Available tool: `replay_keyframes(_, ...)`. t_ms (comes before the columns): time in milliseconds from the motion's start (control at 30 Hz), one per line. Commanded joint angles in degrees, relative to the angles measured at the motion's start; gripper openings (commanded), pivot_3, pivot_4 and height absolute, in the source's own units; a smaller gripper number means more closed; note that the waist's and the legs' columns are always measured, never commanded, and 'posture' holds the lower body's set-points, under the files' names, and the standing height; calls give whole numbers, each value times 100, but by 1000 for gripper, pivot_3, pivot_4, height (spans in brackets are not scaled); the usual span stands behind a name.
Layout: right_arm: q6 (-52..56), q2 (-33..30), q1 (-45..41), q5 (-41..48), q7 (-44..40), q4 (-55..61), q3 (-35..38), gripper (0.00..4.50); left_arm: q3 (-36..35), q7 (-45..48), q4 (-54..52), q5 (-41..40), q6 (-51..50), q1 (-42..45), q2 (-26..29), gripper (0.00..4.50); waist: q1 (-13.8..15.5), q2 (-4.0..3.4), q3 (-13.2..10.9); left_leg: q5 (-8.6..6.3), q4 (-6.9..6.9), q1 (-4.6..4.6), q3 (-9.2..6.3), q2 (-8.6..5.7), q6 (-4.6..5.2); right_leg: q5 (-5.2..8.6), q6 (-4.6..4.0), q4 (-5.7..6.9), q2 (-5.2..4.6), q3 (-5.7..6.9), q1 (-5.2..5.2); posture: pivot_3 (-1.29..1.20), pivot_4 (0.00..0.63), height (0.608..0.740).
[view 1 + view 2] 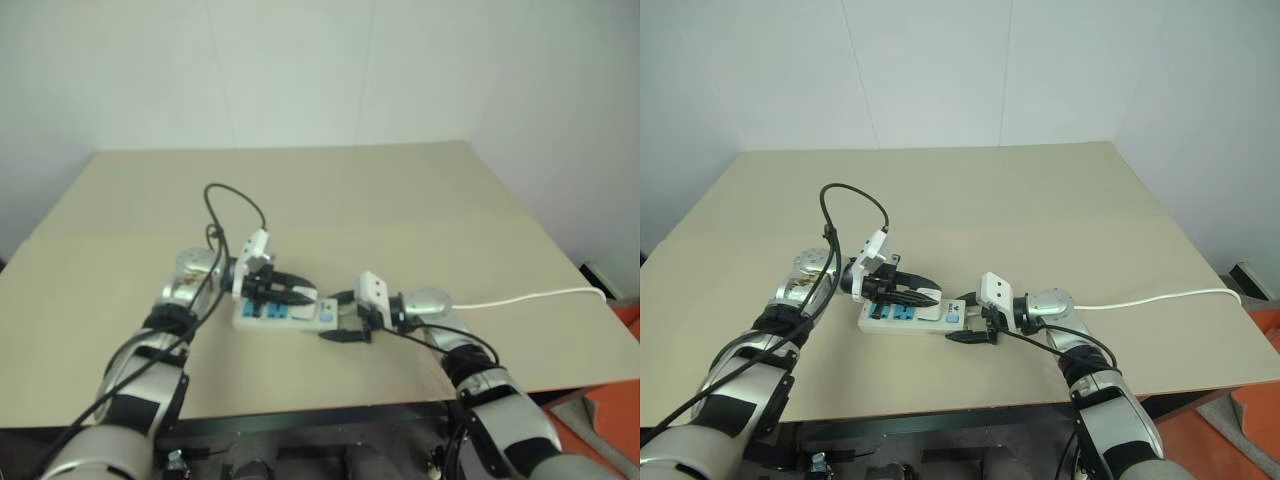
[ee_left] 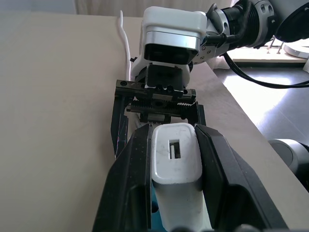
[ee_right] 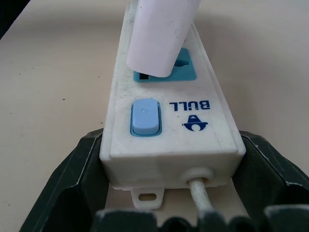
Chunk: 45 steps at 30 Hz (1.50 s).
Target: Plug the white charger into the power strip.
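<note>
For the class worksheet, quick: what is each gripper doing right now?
Left gripper: shut on the white charger.
Right gripper: jaws closed on the cord end of the power strip.

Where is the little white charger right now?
The white charger is pinched in the left tool, over the power strip near the table's front edge, at the socket next to the strip's blue switch.
</note>
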<state>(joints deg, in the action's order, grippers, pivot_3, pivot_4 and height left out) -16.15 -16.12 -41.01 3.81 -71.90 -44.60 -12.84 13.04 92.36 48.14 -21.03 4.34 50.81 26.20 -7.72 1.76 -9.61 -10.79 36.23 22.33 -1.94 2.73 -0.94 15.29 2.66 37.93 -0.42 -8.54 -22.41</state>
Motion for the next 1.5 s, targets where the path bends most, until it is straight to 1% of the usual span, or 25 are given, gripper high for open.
replay_keyframes(33,-29,2,124,-128,-3,47,-116,3419,40,14,50,-48,173,-153,138,1029,1,0,0,0,0,0,0,0,0,0,0,0,0,0,0,0,150,740)
replay_keyframes(267,-33,-33,151,-120,-59,88,-113,3419,123,14,232,-115,427,-359,229,1029,-3,0,0,0,-4,-3,0,0,0,0,0,-5,0,0,3,0,150,740)
replay_keyframes(533,-3,-65,204,-110,-74,173,-108,3419,217,14,342,5,736,-406,134,1029,4,0,0,0,-6,-5,0,0,0,1,0,-7,0,0,6,0,150,740)
replay_keyframes(733,24,-81,249,-117,-57,206,-118,3419,413,14,301,280,1040,-523,117,1029,24,0,3,0,-6,-10,0,0,0,1,0,-10,0,-1,12,0,150,740)
replay_keyframes(1067,27,-45,261,-152,5,183,-150,3419,402,14,310,515,1159,-696,123,1029,35,-2,11,0,-16,-23,1,0,0,3,-1,-11,0,-1,18,0,150,740)
replay_keyframes(1200,31,-37,262,-149,25,194,-153,3419,452,9,322,724,1427,-813,127,1029,37,-6,25,0,-20,-28,1,0,0,4,-3,-11,0,-2,20,0,150,740)
replay_keyframes(1300,33,-37,276,-150,40,210,-160,3419,418,-14,319,782,1455,-882,97,1029,38,-14,43,0,-21,-33,1,0,0,5,-4,-11,0,-2,25,0,150,740)
replay_keyframes(1500,38,-40,306,-162,61,233,-176,3419,345,-147,388,856,1077,-823,52,1029,46,-14,64,0,-22,-36,1,0,0,7,-5,-12,0,-2,27,0,150,740)
